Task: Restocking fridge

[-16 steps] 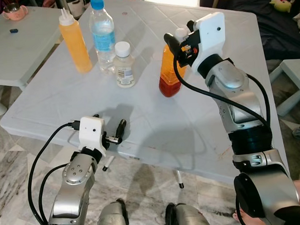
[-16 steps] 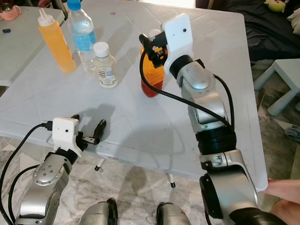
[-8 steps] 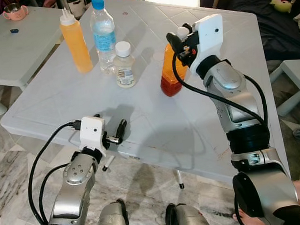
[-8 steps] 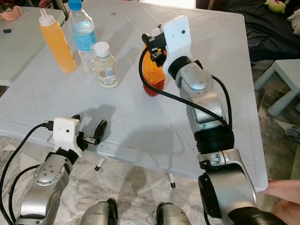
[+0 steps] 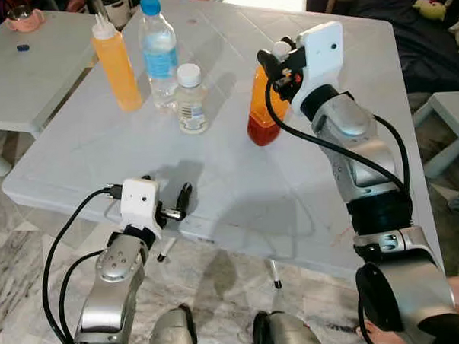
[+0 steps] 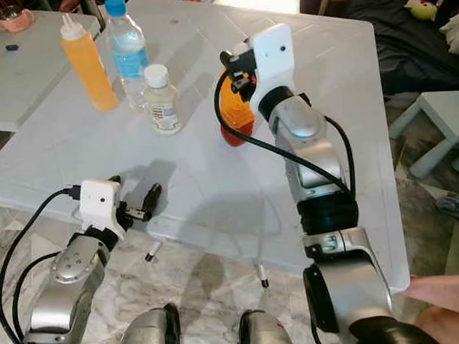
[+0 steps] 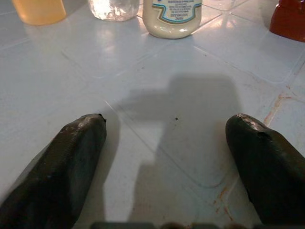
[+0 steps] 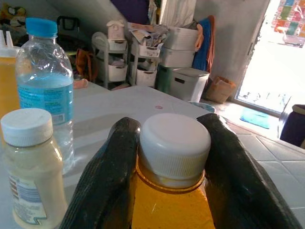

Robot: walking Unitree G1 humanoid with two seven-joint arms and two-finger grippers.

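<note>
Right wrist view, right hand [image 8: 174, 157] clamped around orange bottle [image 8: 172, 210] neck

Right hand [image 6: 236, 65] grips the orange bottle [image 6: 237, 114] at its neck — seemingly just above the white table [image 6: 215, 180].

Orange juice bottle [image 5: 262, 113], white cap: gripped at the neck by the right gripper [image 8: 167, 157]; shifted slightly toward the right of the frame and a little upward across the white table [image 5: 238, 187] since a second ago.
</note>
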